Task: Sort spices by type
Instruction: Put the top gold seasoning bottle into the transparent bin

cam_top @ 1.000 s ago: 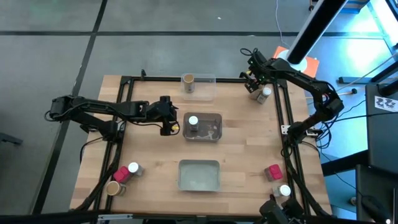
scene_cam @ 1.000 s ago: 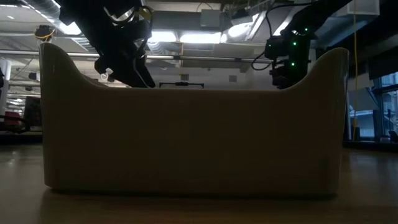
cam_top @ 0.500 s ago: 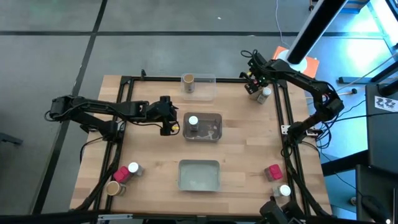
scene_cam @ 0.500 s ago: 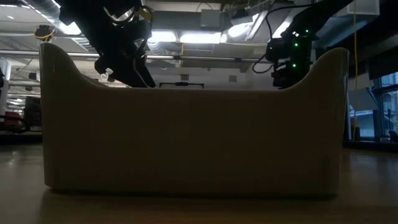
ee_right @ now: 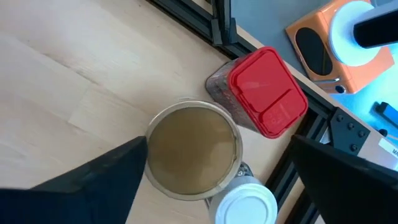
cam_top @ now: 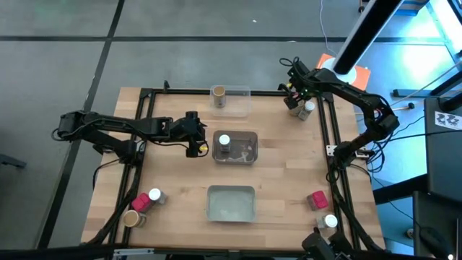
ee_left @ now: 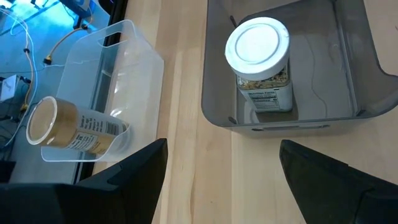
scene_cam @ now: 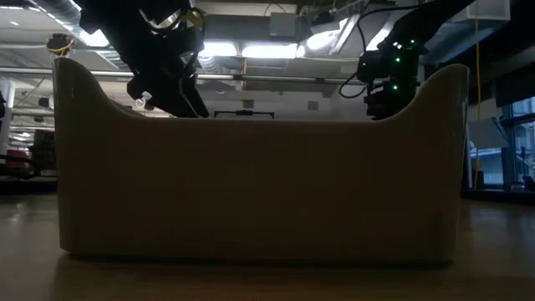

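My left gripper [cam_top: 196, 144] hovers open at the left of the grey middle tray [cam_top: 249, 137]. In that tray a dark jar with a white lid [ee_left: 257, 46] stands upright, ahead of my open fingers [ee_left: 224, 180]. My right gripper [cam_top: 294, 94] is open above the far right corner. Its fingers [ee_right: 217, 186] stand on either side of a tan-topped brown cylinder [ee_right: 194, 149], and no touch shows. A red boxy container [ee_right: 267, 90] and a white-lidded jar [ee_right: 242, 204] stand against that cylinder. Another tan-topped cylinder [ee_left: 68, 127] stands upright in the clear far tray [cam_top: 242, 101].
A third tray [cam_top: 231, 202] sits near the table's near edge and fills the low view [scene_cam: 259, 192]. The near left corner holds a red box [cam_top: 141, 202], a white-lidded jar [cam_top: 155, 195] and a tan cylinder [cam_top: 131, 218]. The near right corner holds a red box [cam_top: 316, 200] and a white-lidded jar [cam_top: 330, 222]. A black frame rail [cam_top: 333, 137] runs along the right side.
My right arm has shifted a little toward the table's right over the corner cluster, then held still. The left arm and all containers have stayed where they were.
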### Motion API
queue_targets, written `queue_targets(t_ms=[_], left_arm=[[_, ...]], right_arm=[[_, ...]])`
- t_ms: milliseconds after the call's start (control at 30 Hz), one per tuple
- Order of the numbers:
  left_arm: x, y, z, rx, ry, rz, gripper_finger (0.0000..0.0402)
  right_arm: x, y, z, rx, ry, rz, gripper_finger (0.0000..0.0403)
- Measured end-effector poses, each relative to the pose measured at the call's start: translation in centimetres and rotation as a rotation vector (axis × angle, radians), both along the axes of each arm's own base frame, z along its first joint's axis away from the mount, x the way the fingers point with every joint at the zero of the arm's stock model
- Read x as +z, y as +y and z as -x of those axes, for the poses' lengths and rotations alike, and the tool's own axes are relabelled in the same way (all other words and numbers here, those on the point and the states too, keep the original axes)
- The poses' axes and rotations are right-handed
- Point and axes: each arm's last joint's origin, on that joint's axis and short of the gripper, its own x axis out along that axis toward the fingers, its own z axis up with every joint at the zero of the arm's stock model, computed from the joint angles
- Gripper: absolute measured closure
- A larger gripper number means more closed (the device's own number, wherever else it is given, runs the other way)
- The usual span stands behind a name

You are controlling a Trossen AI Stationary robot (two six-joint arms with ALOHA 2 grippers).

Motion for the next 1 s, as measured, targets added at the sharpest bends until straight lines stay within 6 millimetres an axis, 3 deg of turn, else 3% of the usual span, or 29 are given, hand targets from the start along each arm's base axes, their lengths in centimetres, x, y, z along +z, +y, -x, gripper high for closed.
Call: queue_targets(t_ms=[300,800,1000], left_arm=[[0.0,0.0,0.0,-0.001,-0.001,-0.001,0.0108],[0.0,0.0,0.0,-0.003,-0.005,-0.004,0.0108],[0.1,0.0,-0.1,-0.003,-0.006,-0.004,0.0108]], right_arm=[[0.1,-0.1,-0.1,0.027,-0.001,0.014,0.006],[0.0,0.1,-0.2,0.045,-0.046,-0.036,0.0062],[-1.0,0.1,0.2,0.012,0.033,0.006,0.0062]])
